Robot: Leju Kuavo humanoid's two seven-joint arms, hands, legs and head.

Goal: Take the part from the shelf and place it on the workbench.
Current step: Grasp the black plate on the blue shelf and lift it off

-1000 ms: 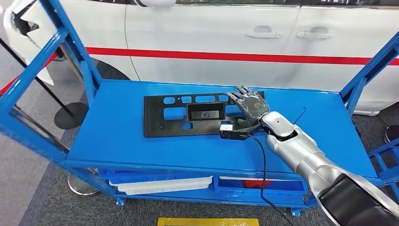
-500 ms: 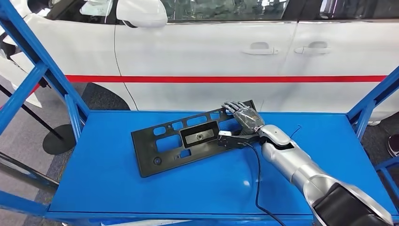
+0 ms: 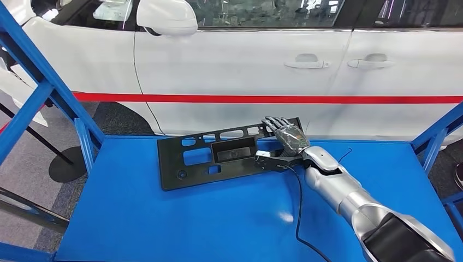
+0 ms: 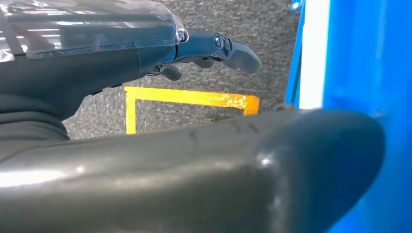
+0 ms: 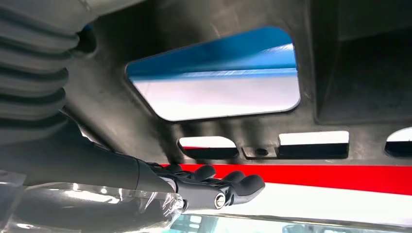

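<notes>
- Head view: our right hand [image 3: 284,143] grips the right end of the black part [image 3: 224,155], fingers over its top edge, thumb beneath; the part's far edge tilts up off the blue shelf [image 3: 136,218], its near-left corner seemingly resting on that shelf; a white car [image 3: 245,65] stands behind the shelf.
- Left wrist view: our left hand [image 4: 214,48] hangs beside the shelf's edge above yellow floor tape [image 4: 189,98], fingers apart, holding nothing.
- Right wrist view: the part's cut-outs sit close against the palm, fingers [image 5: 228,187] reaching nearly straight past its edge.
- To do the lift well, we judge the grip should stay firm and the long part rise level; a one-ended hold may let it sag or twist.
</notes>
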